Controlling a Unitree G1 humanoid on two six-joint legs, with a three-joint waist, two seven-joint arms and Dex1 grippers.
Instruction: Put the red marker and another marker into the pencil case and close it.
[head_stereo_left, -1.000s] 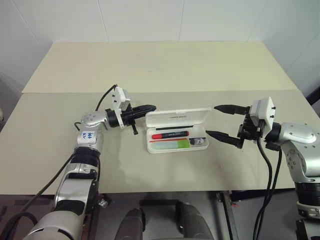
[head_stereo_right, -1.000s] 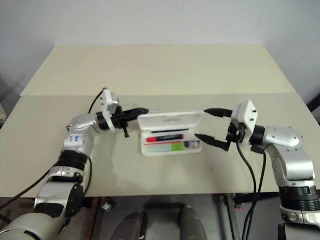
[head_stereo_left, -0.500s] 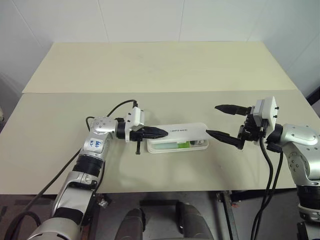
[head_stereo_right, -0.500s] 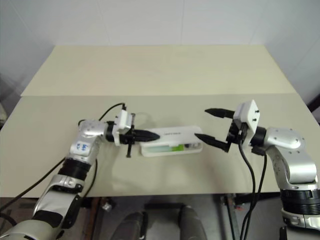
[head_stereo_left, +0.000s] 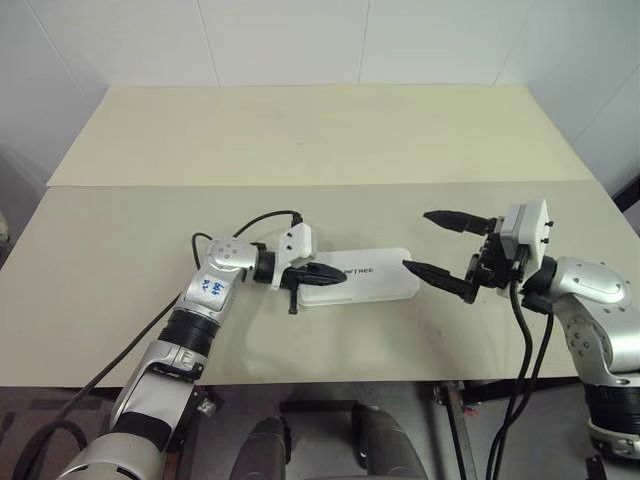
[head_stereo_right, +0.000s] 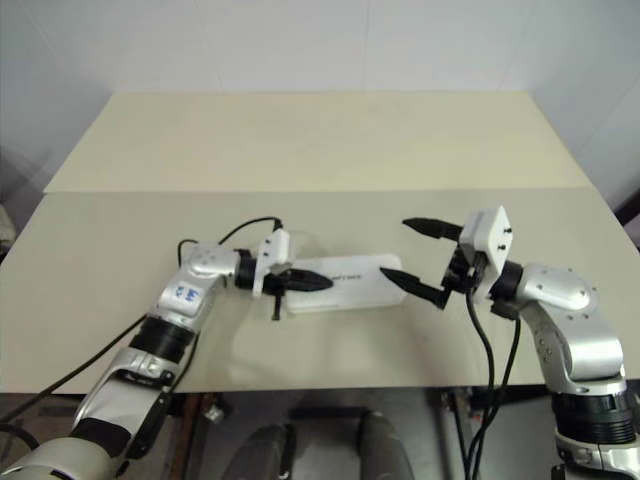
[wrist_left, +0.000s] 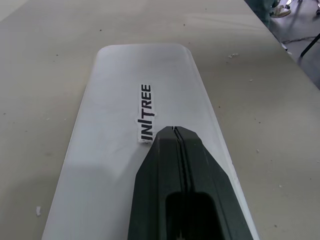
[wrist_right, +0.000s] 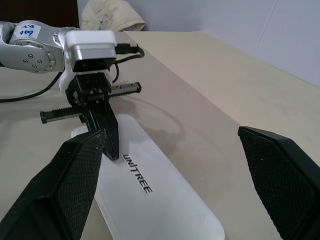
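**White case lid down under the left gripper**

Black fingers of the left gripper (head_stereo_left: 335, 273), pressed together and holding nothing, rest on the case (head_stereo_left: 375, 280) lid beside its "UNITREE" lettering. The case lies flat on the table (head_stereo_left: 300, 140). Just beside its far end, the right gripper (head_stereo_left: 440, 245) hangs spread wide, empty.

pencil case (head_stereo_left: 362, 281): white, flat, rounded corners, lid down and closed, dark lettering on top, lying lengthwise on the counter (head_stereo_left: 300, 140) near its front edge.
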